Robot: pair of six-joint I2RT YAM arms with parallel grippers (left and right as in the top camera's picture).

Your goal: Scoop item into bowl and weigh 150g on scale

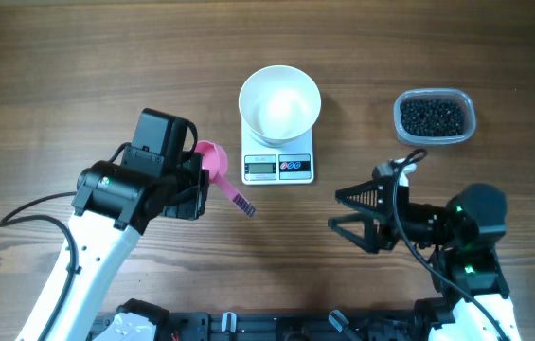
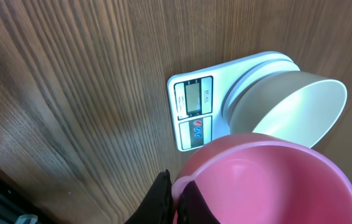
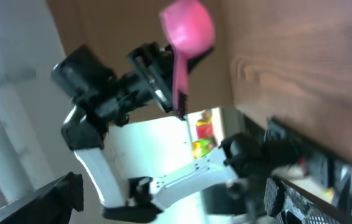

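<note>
The scoop (image 2: 269, 180), ahead of the left jaws, is cut off below; digits on the scale (image 2: 208, 81) beyond cannot be read.

Brown wood-grain table (image 1: 78, 76) under even light, pale blurred wall (image 3: 7, 93) beyond

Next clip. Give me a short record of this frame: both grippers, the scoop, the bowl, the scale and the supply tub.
left gripper: shut on the handle of the pink plastic scoop
scoop cup: empty, left of the scale
right gripper: open, holding nothing
round white bowl: on the scale, empty
white rectangular kitchen scale: display unreadable
clear plastic tub: right of the scale, holds tiny black beads
</note>
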